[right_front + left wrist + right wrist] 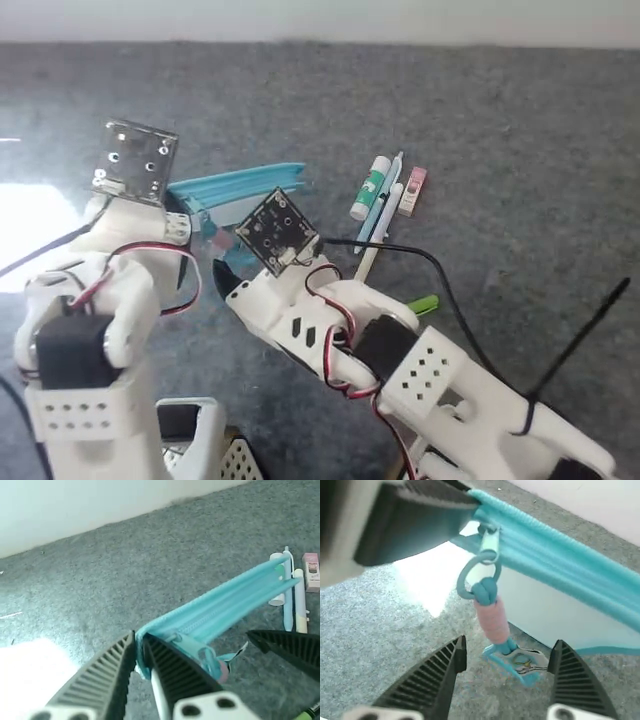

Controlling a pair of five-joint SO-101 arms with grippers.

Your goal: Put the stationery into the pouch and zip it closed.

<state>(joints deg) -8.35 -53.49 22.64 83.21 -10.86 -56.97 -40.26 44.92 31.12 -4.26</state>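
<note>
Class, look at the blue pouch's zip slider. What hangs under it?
A ring, a knotted cord, a pink sleeve and a small charm hang under the zip slider, between the fingers of the open right end effector. The pouch walls hide its inside.

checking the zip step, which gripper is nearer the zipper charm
Right. The right gripper is open either side of the zipper charm; the left gripper is shut on the pouch end.
</note>
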